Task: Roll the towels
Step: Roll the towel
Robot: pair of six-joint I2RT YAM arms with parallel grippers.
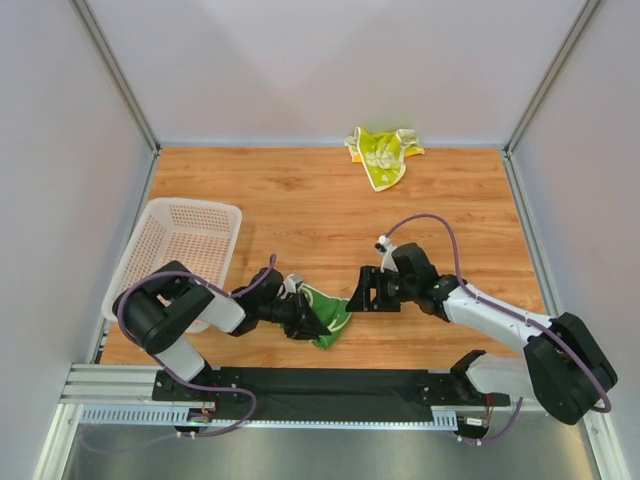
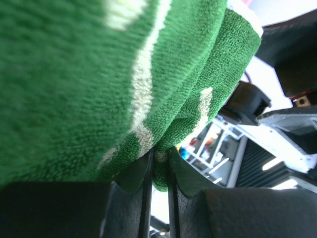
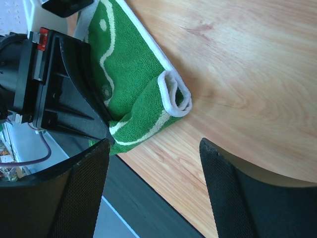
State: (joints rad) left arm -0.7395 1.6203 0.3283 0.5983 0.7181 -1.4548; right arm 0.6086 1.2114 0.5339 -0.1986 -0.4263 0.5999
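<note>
so the dark green towel [image 1: 327, 312] [image 2: 74, 74] [image 3: 131, 84] is thick looped terry, fuzzy up close, with white squiggly lines and dots and a white hem; it lies bunched at the near edge of the table [image 1: 300, 200], between the two arms, and the corner nearest the right wrist camera is curled over so the hem makes a little loop; the left gripper [image 1: 303, 318] [image 2: 158, 154] has its jaws squeezed narrow on a fold of that towel, cloth pinched right between the black fingers and draped over them; the right gripper [image 1: 362, 292] [image 3: 153, 144] sits just beside the towel with jaws spread wide and nothing between them, and its pads [image 3: 79, 193] have a fine mesh-like texture; the other one, the yellow and lime towel [image 1: 382, 153], is a crumpled heap with white patches way off at the far edge against the back wall [image 1: 330, 60]; a white perforated plastic basket [image 1: 197, 205], rectangular with rounded corners, sits at the left side near the left arm; the tabletop is warm wood-grain laminate, smooth and slightly shiny; plain pale grey walls box it in on three sides with metal strips in the corners; both arms are bolted to a black bar [image 1: 320, 381] along the near edge
</note>
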